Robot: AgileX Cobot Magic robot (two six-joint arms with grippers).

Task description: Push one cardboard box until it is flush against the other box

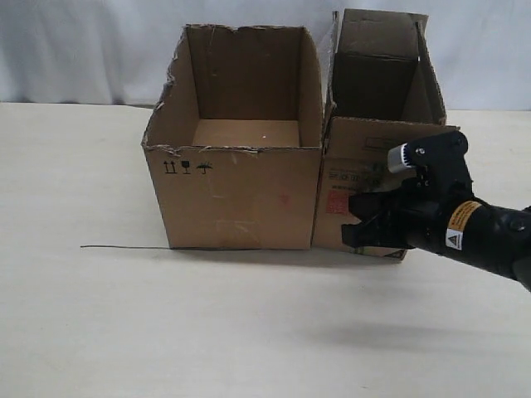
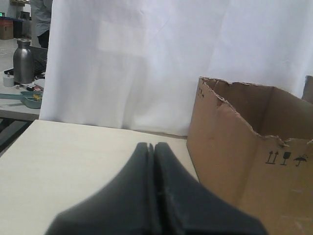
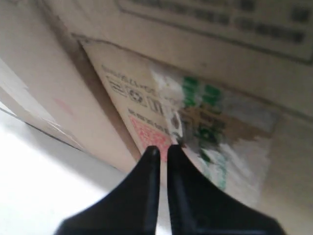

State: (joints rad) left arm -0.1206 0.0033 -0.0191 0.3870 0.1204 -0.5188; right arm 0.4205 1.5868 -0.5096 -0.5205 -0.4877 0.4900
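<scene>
The cardboard box (image 1: pixel 365 149), narrow with raised flaps, stands at the right with its red label (image 1: pixel 336 201) on the front. Its left side meets the other box (image 1: pixel 236 195), which is wide with a torn rim, along the front corner. My right gripper (image 1: pixel 355 229) hovers shut right in front of the narrow box's lower front face. In the right wrist view its tips (image 3: pixel 159 150) sit just short of the red label (image 3: pixel 146 134) and the green-printed tape (image 3: pixel 208 129). The left gripper (image 2: pixel 152 147) is shut and empty over the table, left of the other box (image 2: pixel 244 161).
A thin black wire (image 1: pixel 124 247) lies on the cream table (image 1: pixel 166 332) at the wide box's front left. A white curtain (image 1: pixel 83 50) backs the scene. A metal flask (image 2: pixel 23 61) stands on a side table far off.
</scene>
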